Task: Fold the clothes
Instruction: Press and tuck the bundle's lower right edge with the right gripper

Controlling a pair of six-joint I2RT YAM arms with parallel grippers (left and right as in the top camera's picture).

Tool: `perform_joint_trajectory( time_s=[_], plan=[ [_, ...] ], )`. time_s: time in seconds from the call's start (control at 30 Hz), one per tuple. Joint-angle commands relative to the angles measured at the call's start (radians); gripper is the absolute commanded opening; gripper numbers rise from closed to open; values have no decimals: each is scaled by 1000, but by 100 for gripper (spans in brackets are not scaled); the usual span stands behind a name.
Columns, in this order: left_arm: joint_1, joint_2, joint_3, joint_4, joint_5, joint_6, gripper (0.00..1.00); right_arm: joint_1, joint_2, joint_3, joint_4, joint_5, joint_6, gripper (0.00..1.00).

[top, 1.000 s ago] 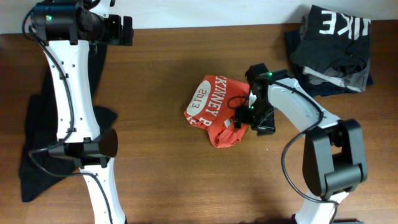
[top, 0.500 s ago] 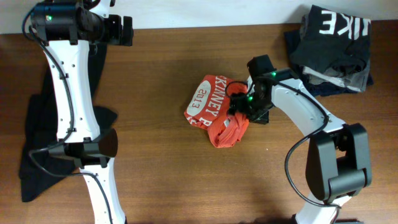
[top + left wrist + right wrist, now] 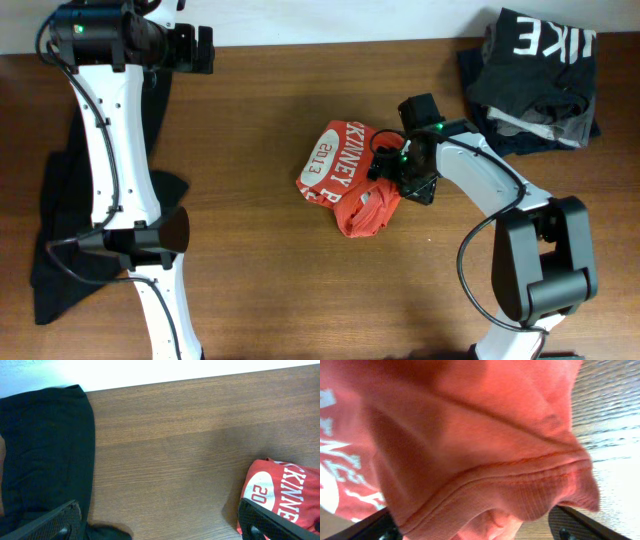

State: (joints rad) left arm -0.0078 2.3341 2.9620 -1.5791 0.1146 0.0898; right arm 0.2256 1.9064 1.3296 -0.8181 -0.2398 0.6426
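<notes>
Step, prob.: flattening bunched red-orange T-shirt (image 3: 335, 172). R gripper (image 3: 388, 180) spread wide at its edge; L gripper (image 3: 157, 520) apart, well off. Next: pinch hem, spread.

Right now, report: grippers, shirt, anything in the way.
Left gripper open, empty. Right gripper open at the T-shirt, fabric between its fingers. T-shirt bunched, not folded. Black garment and folded stack lie apart from it.

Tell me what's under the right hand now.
The bunched edge of the red-orange T-shirt lies directly under the open right hand. The table beneath that fabric is covered from view.
</notes>
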Motion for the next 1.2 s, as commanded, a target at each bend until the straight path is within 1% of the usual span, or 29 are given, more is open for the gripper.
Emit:
perform_joint_trajectory(
  time_s=[0.0, 0.2, 0.3, 0.4, 0.53, 0.77, 0.83, 0.87, 0.9, 0.93, 0.97, 1.0, 1.03, 1.17],
  plan=[
    [6, 7, 10, -2, -11, 20, 99, -6, 34, -19, 0, 50, 29, 94],
    [6, 7, 10, -3, -11, 20, 99, -6, 94, -21, 33, 7, 51, 95],
    [6, 7, 10, -5, -11, 20, 99, -6, 97, -21, 45, 4, 51, 95],
    [6, 7, 10, -5, -11, 20, 99, -6, 98, -21, 78, 4, 51, 92],
    [6, 7, 10, -5, -11, 20, 99, -3, 98, -21, 141, 3, 51, 81],
    [6, 7, 10, -9, -11, 20, 99, 16, 115, -32, 225, -30, 73, 69],
    [6, 7, 10, -8, -11, 20, 99, 25, 139, -32, 236, -45, 73, 61],
    [6, 7, 10, -8, -11, 20, 99, 26, 145, -32, 241, -49, 72, 53],
    [6, 7, 10, -8, -11, 20, 99, 27, 148, -32, 249, -56, 72, 42],
    [6, 7, 10, -9, -11, 20, 99, 27, 149, -32, 258, -61, 69, 35],
    [6, 7, 10, -8, -11, 20, 99, 26, 149, -32, 272, -64, 69, 21],
    [6, 7, 10, -8, -11, 20, 99, 26, 149, -32, 284, -67, 69, 11],
    [6, 7, 10, -8, -11, 20, 99, 26, 149, -32, 321, -87, 31, 4],
    [6, 7, 10, -8, -11, 20, 99, 19, 138, -14, 375, -194, -68, 4]
  ],
)
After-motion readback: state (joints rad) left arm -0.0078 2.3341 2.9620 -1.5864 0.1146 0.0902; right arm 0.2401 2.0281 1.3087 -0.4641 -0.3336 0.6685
